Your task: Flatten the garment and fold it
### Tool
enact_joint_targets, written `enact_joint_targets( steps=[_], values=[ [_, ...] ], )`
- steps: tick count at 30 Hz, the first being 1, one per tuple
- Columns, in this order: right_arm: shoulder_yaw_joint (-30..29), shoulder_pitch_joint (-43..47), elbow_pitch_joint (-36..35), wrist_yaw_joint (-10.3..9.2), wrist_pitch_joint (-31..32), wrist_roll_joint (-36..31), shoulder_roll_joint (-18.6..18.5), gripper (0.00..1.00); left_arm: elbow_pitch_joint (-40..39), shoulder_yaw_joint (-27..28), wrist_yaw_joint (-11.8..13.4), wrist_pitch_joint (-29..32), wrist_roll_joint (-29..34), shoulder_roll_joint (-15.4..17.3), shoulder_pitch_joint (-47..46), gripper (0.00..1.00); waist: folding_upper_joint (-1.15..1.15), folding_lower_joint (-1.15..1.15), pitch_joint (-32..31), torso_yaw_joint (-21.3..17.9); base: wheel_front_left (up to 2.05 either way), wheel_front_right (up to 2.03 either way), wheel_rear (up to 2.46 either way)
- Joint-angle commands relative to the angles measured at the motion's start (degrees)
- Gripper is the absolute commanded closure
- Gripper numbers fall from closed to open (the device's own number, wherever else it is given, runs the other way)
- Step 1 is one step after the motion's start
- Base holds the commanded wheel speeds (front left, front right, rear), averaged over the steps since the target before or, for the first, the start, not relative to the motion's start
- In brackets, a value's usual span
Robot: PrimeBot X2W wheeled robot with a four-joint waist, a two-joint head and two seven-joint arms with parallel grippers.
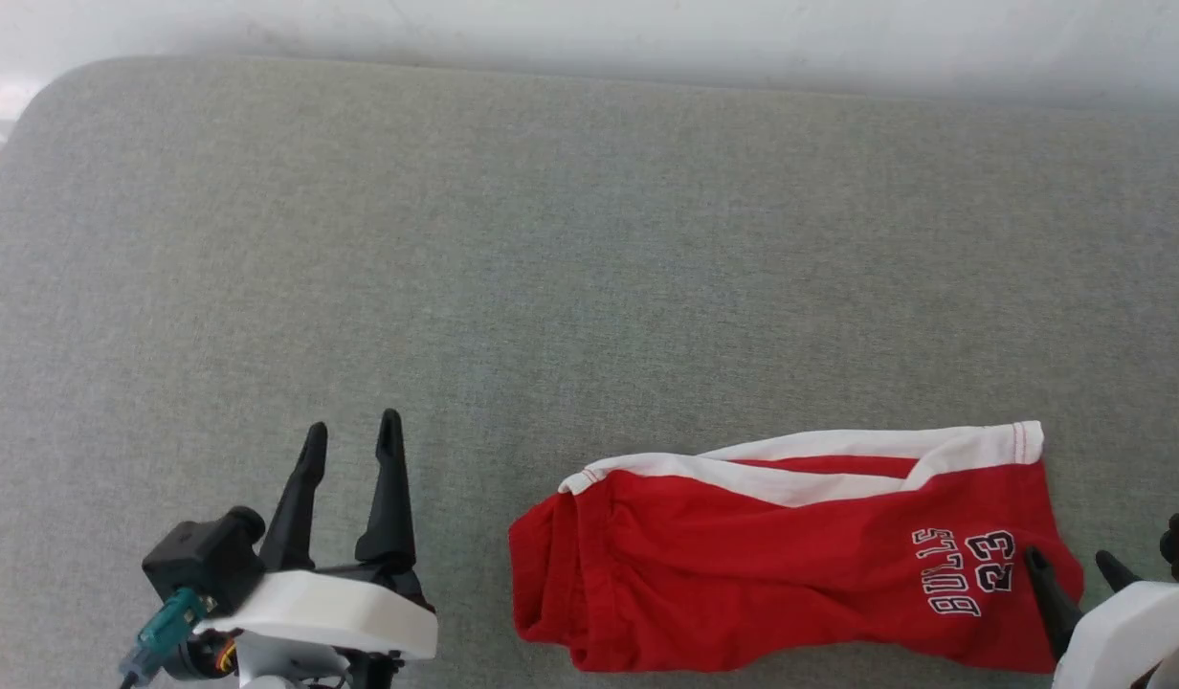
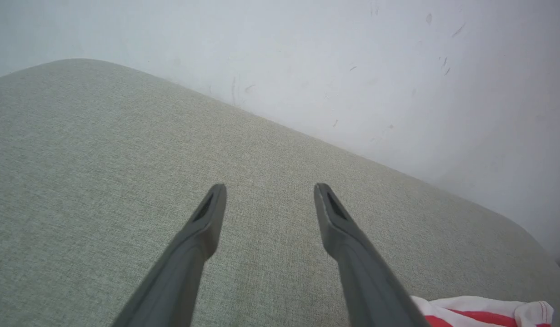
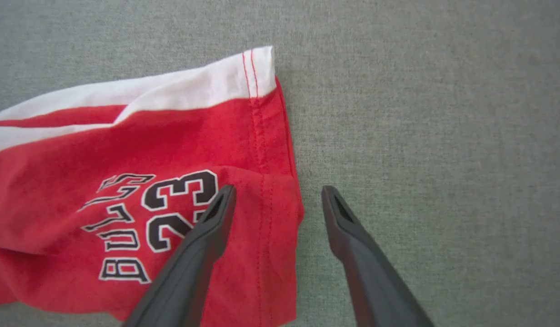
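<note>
Lying on the grey padded surface (image 1: pixel 589 239), the garment (image 1: pixel 790 555) is doubled leg over leg, with its white stripe (image 1: pixel 838 450) along the far edge and its gathered waistband (image 1: pixel 551 565) rumpled at the left end. Well left of that waistband, the left gripper (image 1: pixel 352 424) hangs spread and empty. The right gripper (image 3: pixel 277 188), equally spread and empty, sits over the hem (image 3: pixel 262 136), one finger above the lettering (image 3: pixel 157 213), the other past the hem (contact with cloth I cannot tell). Closing there risks pinching only the top layer, letting the legs slide apart; a one-sided pull would likely drag the bundle and deepen the creases.
</note>
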Motion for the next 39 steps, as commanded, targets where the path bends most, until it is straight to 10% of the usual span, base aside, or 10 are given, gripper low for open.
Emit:
enact_joint_targets(
  steps=[1, 11, 12, 15, 39],
  values=[
    [0.0, -0.9, 0.8, -0.04, 0.1, -0.3, 0.1, 0.0, -0.3, 0.4, 0.2, -0.5, 0.9, -0.6, -0.6, 0.0, 0.0, 0.0, 0.9, 0.9, 0.0, 0.0, 0.0],
    [-0.2, -2.3, 8.0, -0.04, 1.8, 1.5, 0.1, 0.0, 0.5, 1.2, -1.0, -0.7, 3.1, -2.3, -0.8, 0.0, 0.0, 0.0, 3.1, 3.6, 0.0, 0.0, 0.0],
    [0.2, -2.4, 8.3, -0.04, 2.4, 3.2, 0.1, 0.53, 0.5, 1.3, -1.0, -0.7, 3.0, -2.4, -0.7, 0.0, 0.0, 0.0, 3.2, 3.7, 0.0, 0.0, 0.0],
    [0.5, -2.7, 8.3, -0.04, 3.0, 6.5, 0.1, 1.0, 0.4, 1.6, -1.3, -0.7, 2.9, -2.7, -0.7, 0.0, 0.0, 0.0, 3.2, 3.8, 0.0, 0.0, 0.0],
    [-11.3, -9.4, 5.1, -0.04, -1.6, -0.4, -1.5, 1.0, 1.5, 3.3, -2.4, -0.7, 2.5, -4.0, 0.8, 0.0, 0.0, 0.0, 0.5, 2.6, 0.0, 0.0, 0.0]
  ],
)
